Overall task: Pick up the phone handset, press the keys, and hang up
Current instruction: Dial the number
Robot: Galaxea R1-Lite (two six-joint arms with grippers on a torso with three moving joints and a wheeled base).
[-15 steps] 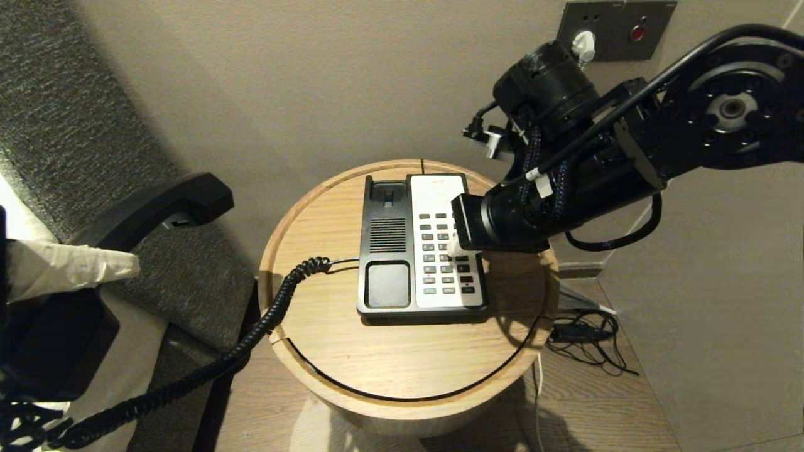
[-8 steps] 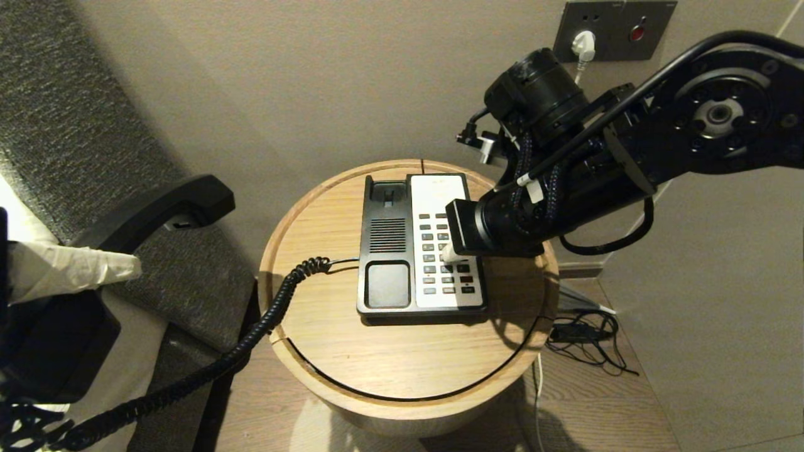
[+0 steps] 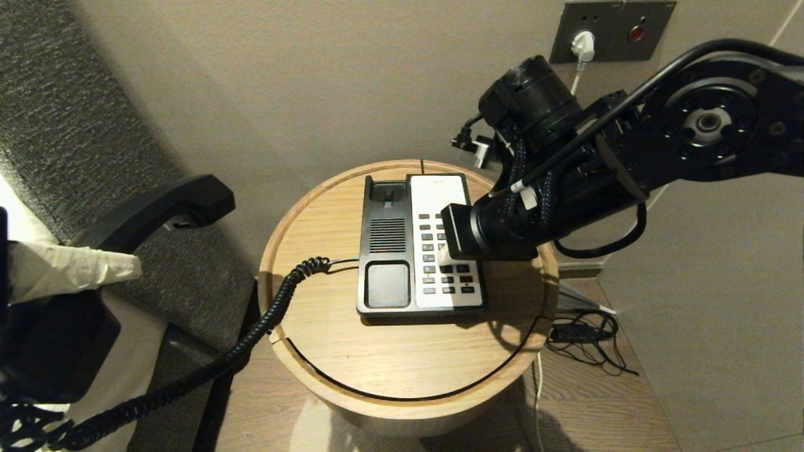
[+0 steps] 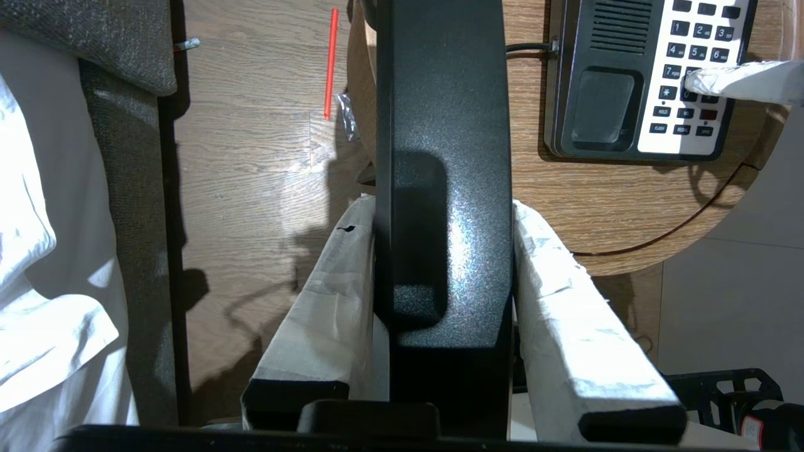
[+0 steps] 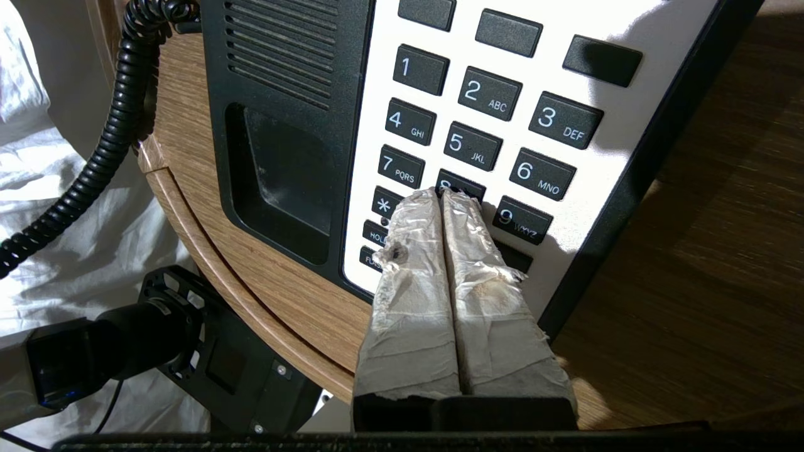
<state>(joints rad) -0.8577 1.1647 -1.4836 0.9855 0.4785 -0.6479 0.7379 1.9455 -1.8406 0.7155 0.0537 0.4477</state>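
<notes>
Over the keypad: right gripper [image 5: 445,196] pressed together, tips on one key.

Right arm reaches across the phone base [image 3: 419,245] on the round wooden table [image 3: 402,358]; both taped fingers [image 5: 414,251] meet at the 8 key. Off the table's left side, left gripper [image 4: 443,263] pinches the phone handset [image 4: 443,157] aloft, one coiled cord [image 3: 251,333] trailing to the base.

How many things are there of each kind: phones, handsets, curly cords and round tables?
Phone base: 1
Phone handset: 1
Coiled cord: 1
Round wooden table: 1
Total: 4
</notes>
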